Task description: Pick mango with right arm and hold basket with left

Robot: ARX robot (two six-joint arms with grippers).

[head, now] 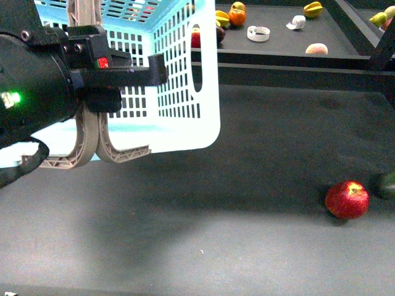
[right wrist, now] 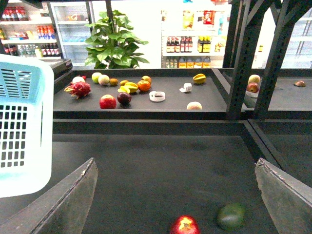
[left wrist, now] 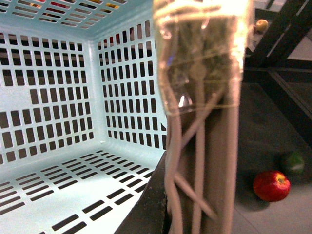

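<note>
Basket (head: 185, 92) at left, over counter (head: 216, 246). Left claw (head: 151, 71) closed on its rim, hard against near wall. Right claw (right wrist: 175, 163) gapes wide, empty, well right of basket. Apple (head: 347, 199) and green fruit (head: 387, 184) lie on counter ahead of it. Cannot pick out mango among fruit on far shelf (head: 278, 46).

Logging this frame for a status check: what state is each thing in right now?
left gripper: shut on basket
basket: raised, tilted
right gripper: open, empty
red apple: loose on table
green fruit: loose on table
</note>
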